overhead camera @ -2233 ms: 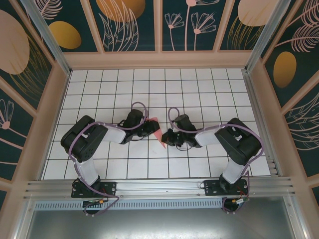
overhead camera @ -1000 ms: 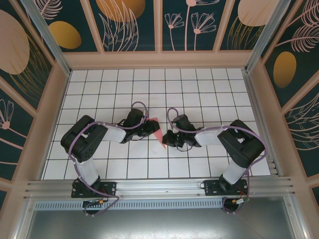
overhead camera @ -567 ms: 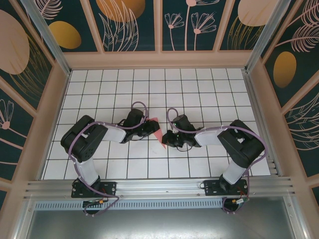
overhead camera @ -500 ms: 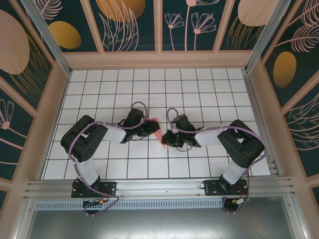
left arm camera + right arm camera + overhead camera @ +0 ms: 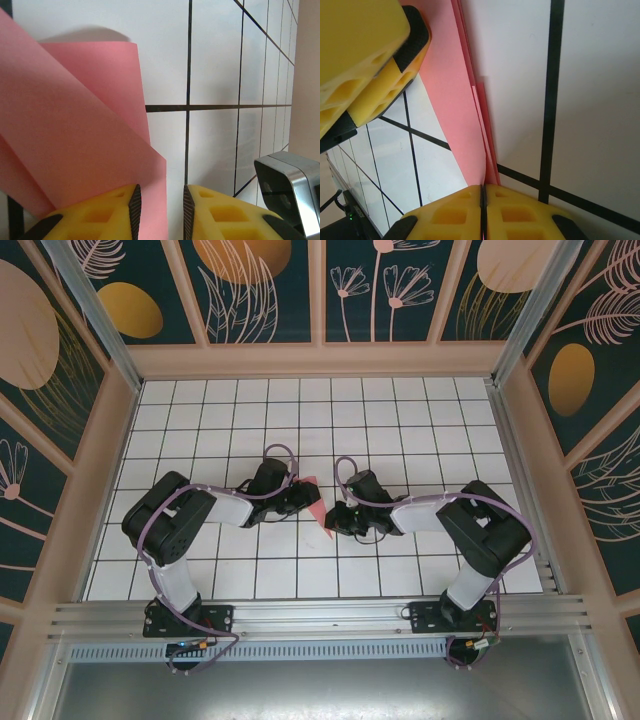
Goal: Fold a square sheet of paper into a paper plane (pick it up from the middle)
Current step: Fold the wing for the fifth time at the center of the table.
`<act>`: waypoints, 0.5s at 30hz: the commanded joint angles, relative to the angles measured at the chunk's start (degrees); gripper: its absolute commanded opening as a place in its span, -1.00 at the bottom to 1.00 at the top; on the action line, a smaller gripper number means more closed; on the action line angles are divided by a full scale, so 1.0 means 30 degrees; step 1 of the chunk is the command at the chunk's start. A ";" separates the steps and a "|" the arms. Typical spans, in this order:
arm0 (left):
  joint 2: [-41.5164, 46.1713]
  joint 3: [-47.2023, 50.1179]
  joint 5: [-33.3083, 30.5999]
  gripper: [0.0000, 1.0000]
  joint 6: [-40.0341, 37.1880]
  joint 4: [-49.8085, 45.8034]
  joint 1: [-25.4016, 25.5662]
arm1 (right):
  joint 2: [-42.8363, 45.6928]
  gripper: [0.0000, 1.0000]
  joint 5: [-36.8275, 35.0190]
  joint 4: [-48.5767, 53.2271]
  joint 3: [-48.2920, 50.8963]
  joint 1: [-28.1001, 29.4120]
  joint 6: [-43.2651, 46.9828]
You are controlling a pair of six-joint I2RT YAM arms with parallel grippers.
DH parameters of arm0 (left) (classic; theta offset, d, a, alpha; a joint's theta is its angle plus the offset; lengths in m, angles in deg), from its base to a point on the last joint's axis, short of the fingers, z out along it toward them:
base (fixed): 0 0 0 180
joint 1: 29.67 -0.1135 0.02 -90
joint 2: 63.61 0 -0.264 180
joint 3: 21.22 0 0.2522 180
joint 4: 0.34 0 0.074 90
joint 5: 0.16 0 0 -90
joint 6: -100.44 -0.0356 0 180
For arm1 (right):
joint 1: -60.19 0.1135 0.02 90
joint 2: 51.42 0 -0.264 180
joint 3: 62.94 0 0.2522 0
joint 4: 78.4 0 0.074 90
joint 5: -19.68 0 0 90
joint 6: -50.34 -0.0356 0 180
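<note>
Pinching folded pink paper point(image 5: 318, 510) upright at table point(image 5: 400, 420) centre, right gripper point(image 5: 483, 197) clamped tight on its edge from 3 o'clock, left gripper point(image 5: 160, 200) at 9 o'clock, jaws slightly parted around another edge.

The left end effector point(image 5: 160, 200) hangs over a white counter point(image 5: 215, 55) ruled with dark grid lines, its two yellow fingers point(image 5: 95, 217) standing apart at the bottom of the frame. A folded sheet of paper point(image 5: 75, 135), salmon-pink and in overlapping layers, fills the left side. Its right edge runs down into the gap against the left finger, leaving a strip of counter beside the right one. A grey metal block point(image 5: 285, 190) sits at lower right.
</note>
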 commanded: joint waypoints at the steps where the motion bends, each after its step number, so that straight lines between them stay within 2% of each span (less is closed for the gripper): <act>1: -0.0605 -0.0045 -0.0710 -0.36 -0.0584 -0.1643 0.0038 | -0.0385 -0.78 -0.0565 0.2285 0.0107 0.0166 0.0398; 15: -0.0844 -0.0205 -0.0681 -0.36 -0.0578 -0.1781 0.0044 | 0.0398 -0.63 -0.0245 0.2410 0.0056 0.0228 0.0735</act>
